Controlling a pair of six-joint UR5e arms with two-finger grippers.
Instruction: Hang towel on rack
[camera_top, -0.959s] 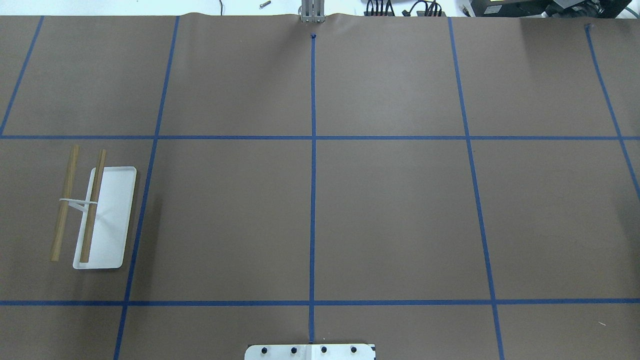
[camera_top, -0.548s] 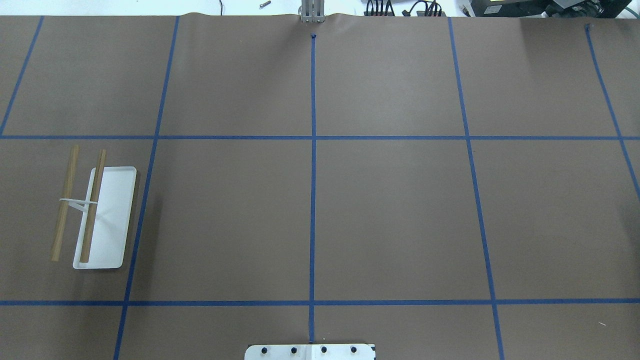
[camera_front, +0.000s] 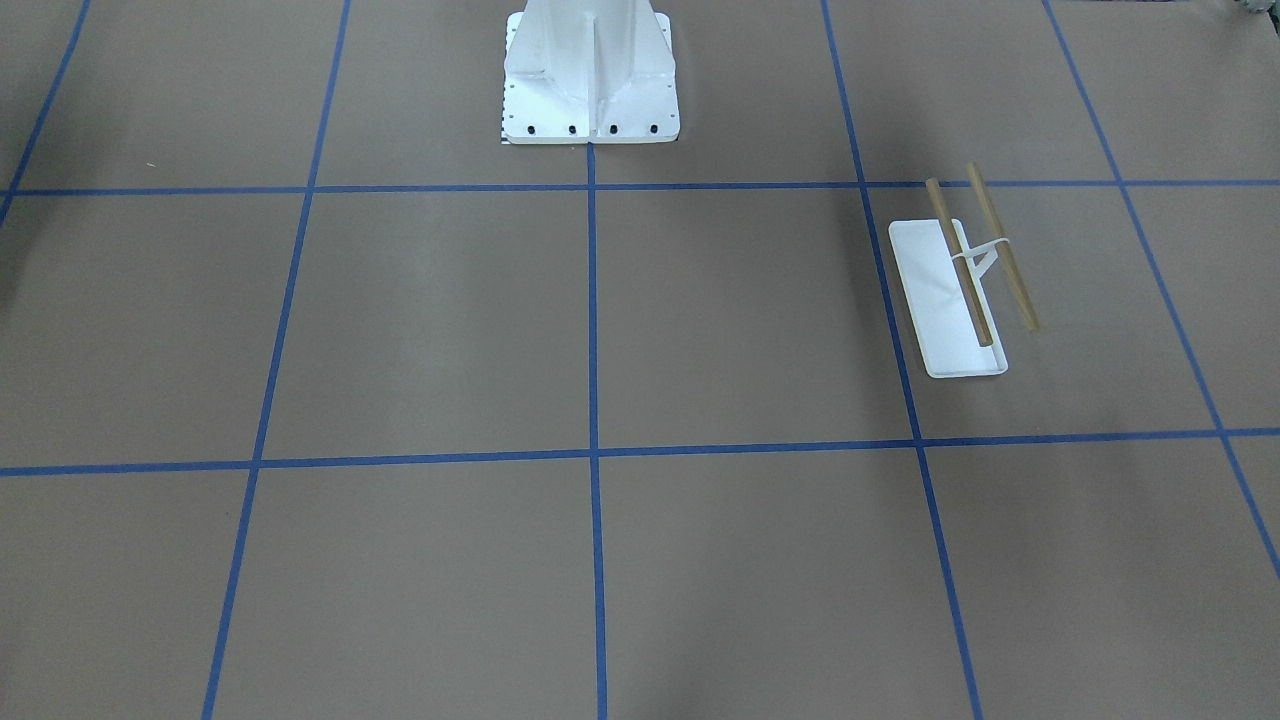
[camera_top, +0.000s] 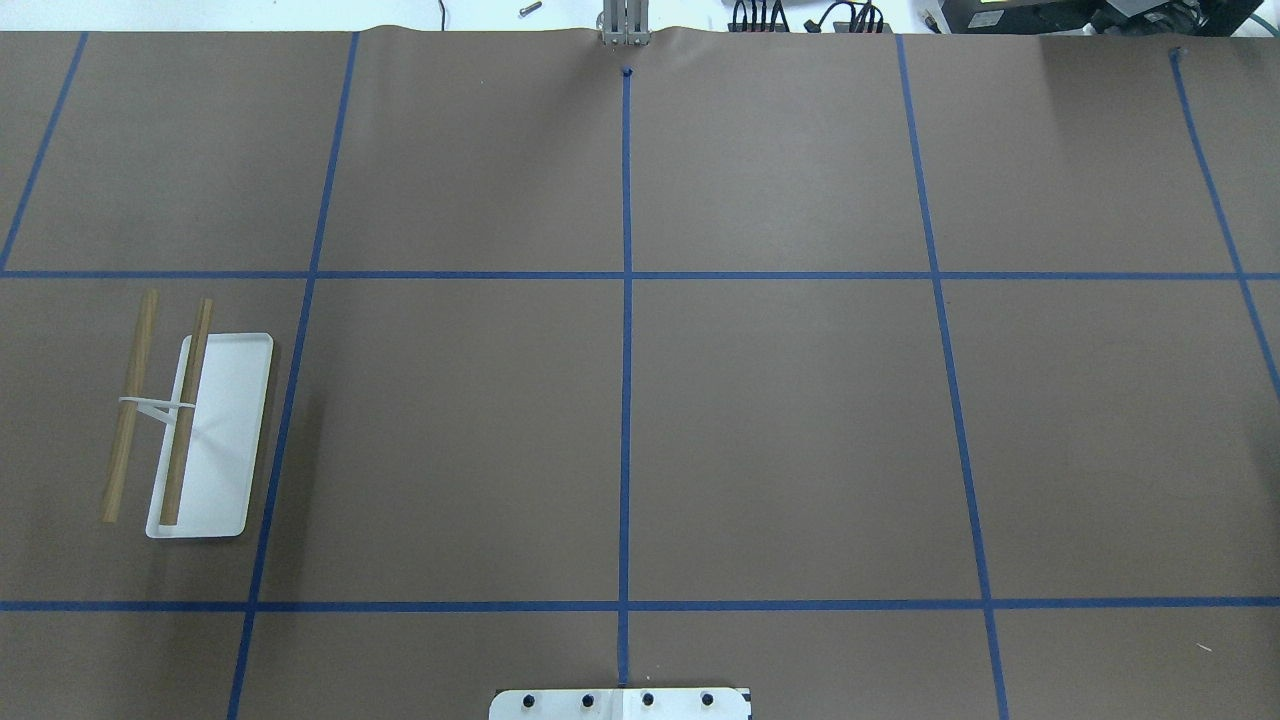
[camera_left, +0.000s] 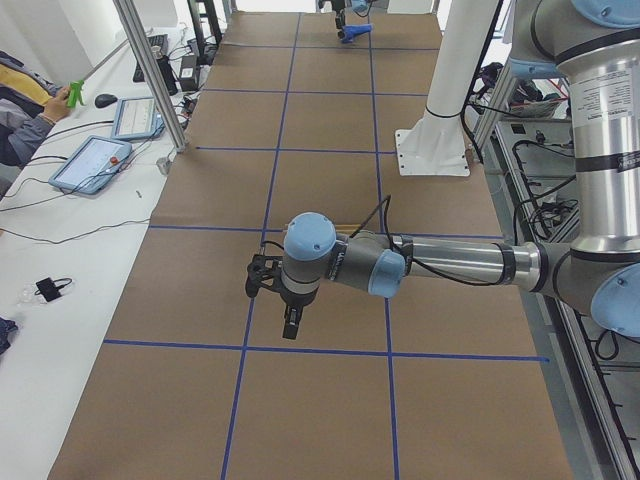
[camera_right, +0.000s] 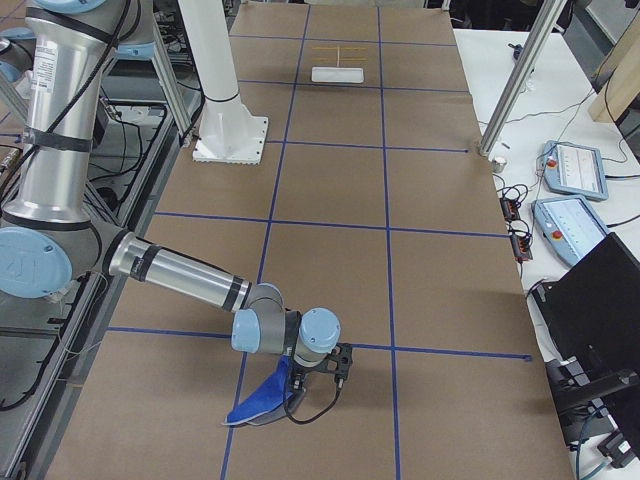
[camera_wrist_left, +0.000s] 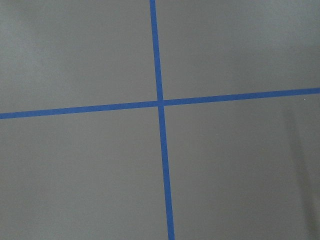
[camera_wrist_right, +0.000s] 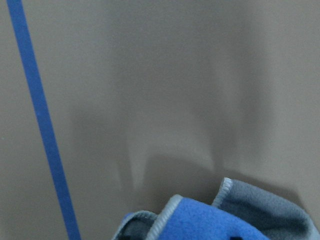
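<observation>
- Locating the towel (camera_right: 258, 405) under the right gripper (camera_right: 288, 380) at the table's right end, well apart from the rack (camera_top: 225, 440) on the left.
- Failing to tell open from closed jaws there or on the left gripper (camera_left: 290, 325).
- Probably needing a high carry, then draping mid-cloth over one dowel.

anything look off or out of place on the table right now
Nothing looks damaged or spilled. The rack stands upright with both bars bare. The only untidy thing is the towel, crumpled in a bunch beneath the right end effector, at the opposite end of the table.
</observation>
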